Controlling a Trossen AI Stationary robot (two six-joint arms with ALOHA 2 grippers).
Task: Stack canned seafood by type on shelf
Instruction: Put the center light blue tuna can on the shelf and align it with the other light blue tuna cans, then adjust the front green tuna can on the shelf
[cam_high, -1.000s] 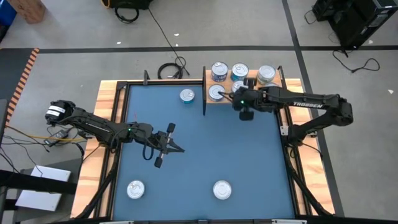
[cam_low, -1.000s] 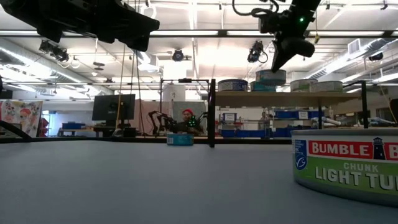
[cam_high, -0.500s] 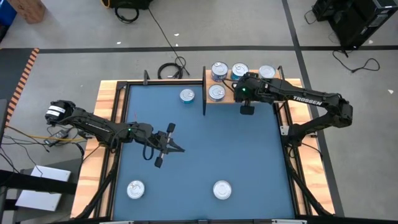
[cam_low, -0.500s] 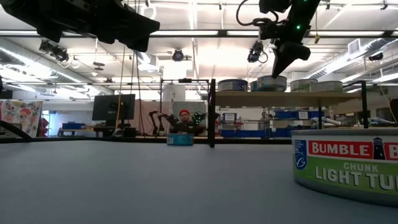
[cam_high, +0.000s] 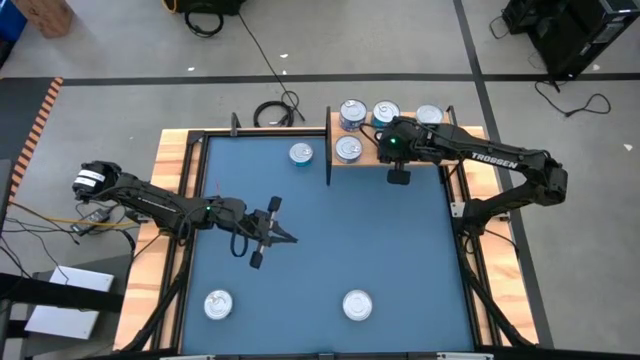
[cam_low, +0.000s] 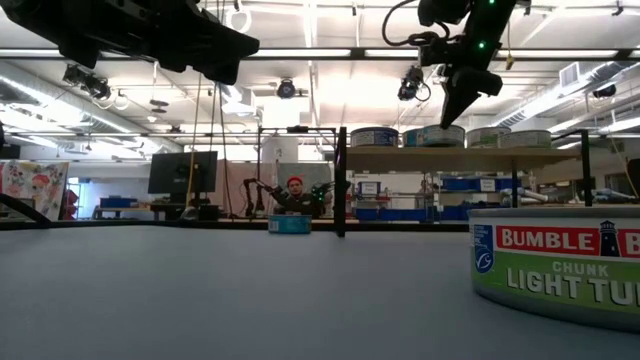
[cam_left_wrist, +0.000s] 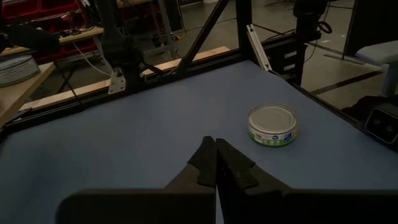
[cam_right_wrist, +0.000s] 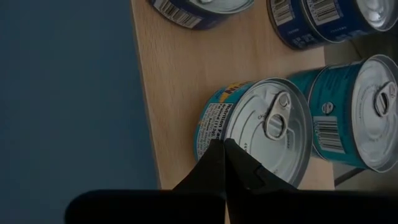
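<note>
Right gripper (cam_right_wrist: 224, 163), fingers pressed together and empty, hangs directly over a teal tin (cam_right_wrist: 261, 134) on the shelf (cam_high: 362, 157); contact is unclear. Left gripper (cam_left_wrist: 216, 167), also closed, waits mid-mat.

We see a blue mat (cam_high: 330, 250) framed by wooden strips (cam_high: 171, 170). A black cable (cam_high: 272, 112) coils on the grey floor (cam_high: 120, 60) beyond it. A monitor (cam_low: 183, 172) stands in the room behind.
</note>
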